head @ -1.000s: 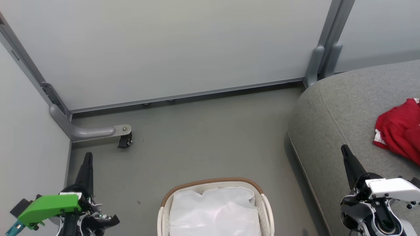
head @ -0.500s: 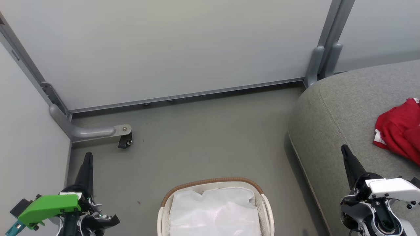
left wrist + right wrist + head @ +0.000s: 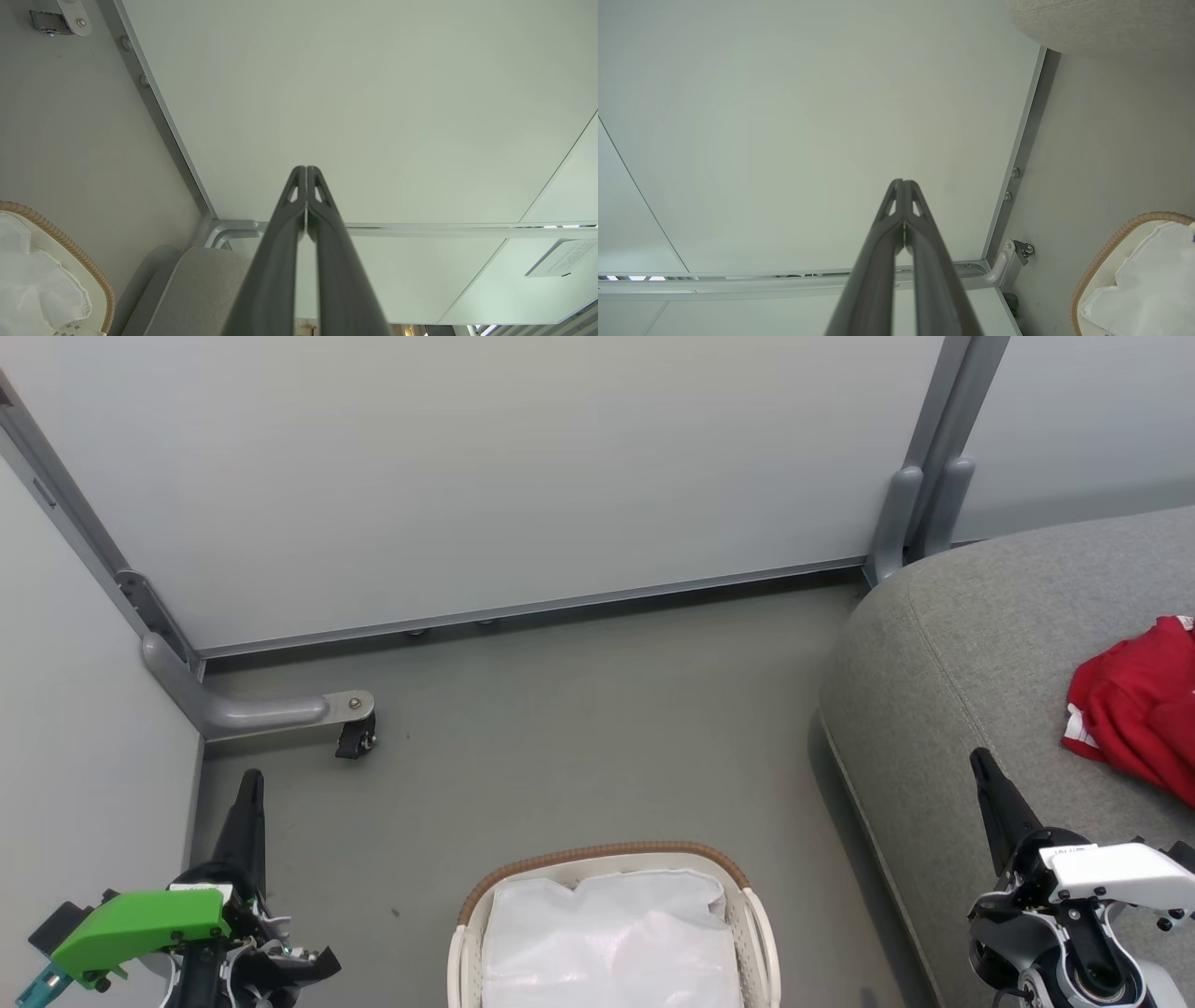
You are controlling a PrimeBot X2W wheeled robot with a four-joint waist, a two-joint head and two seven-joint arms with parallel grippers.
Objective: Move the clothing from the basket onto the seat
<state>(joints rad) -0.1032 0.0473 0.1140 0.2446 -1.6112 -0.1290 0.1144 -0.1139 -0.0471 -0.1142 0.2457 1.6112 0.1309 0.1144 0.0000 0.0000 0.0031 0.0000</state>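
The red clothing with white trim lies bunched on the grey seat at the right edge of the head view. The white basket with a brown woven rim stands on the floor at the bottom centre, and only its white cloth liner shows inside. My left gripper is shut and empty at the lower left, well left of the basket. Over the seat's front part my right gripper is shut and empty, left of the clothing. The shut left gripper and the shut right gripper point at a pale wall panel.
Pale partition panels close off the back and left. A grey bracket foot with a black caster sticks out onto the grey floor at the left. A grey post stands at the seat's back corner.
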